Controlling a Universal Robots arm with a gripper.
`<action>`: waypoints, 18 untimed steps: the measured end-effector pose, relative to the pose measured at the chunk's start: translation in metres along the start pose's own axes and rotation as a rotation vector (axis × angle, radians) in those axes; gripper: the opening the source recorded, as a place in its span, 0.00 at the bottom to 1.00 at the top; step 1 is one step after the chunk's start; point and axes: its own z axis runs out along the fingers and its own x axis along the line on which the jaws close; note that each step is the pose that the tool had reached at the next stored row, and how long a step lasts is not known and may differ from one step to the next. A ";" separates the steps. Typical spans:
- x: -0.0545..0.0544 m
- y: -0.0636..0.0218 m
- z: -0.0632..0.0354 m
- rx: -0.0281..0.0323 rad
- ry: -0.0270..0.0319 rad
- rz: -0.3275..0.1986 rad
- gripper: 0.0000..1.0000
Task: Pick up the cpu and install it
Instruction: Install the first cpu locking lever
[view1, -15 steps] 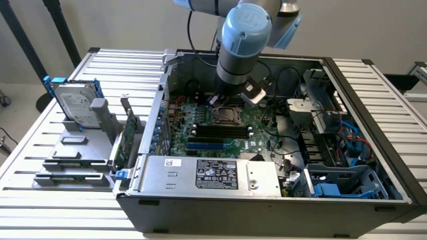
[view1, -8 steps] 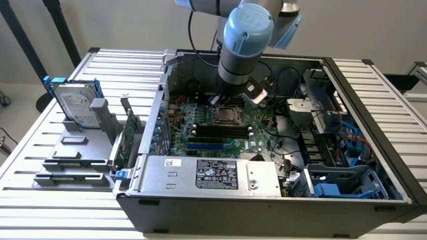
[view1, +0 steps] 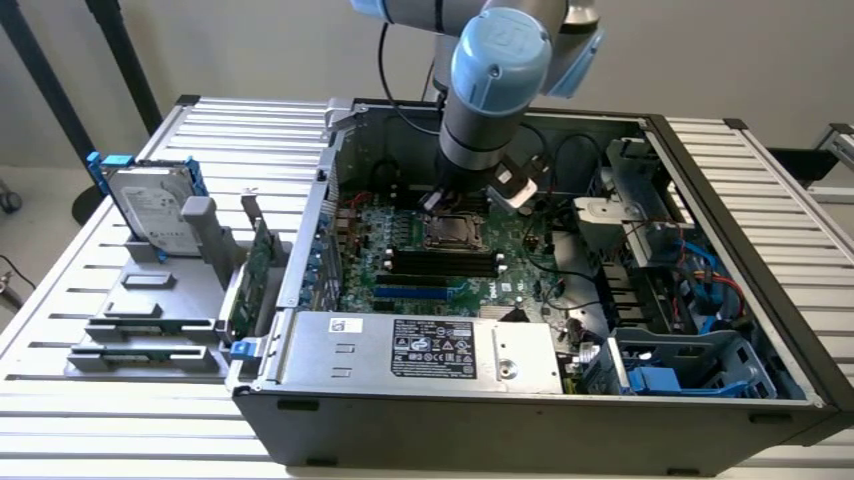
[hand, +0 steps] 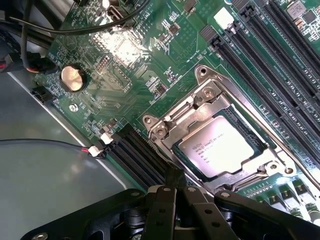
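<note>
The black claw (hand: 175, 182), fingers clenched together on nothing, hangs just beside the square metal-framed socket (hand: 220, 145) on the green motherboard (hand: 130, 55). The small flat square silver-grey cpu (hand: 217, 149) already lies seated inside that socket, so placement looks done; the frame's latch state is unclear.

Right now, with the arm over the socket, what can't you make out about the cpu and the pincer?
- Exterior view: the cpu's seating in the socket; the arm stands over it and it is too small.
- Wrist view: the cpu lies inside the socket frame, but its contacts are under it.
- Wrist view: the tips of the shut pincer; its own dark body covers them.
- Wrist view: the cpu's printed text is too faint.
</note>
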 end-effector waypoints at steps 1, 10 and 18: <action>0.000 0.0003 0.0001 -0.0003 -0.0003 0.000 0.11; 0.002 0.0017 0.0002 -0.0033 -0.0032 0.000 0.11; -0.001 -0.0007 0.0001 -0.0029 -0.0036 0.000 0.11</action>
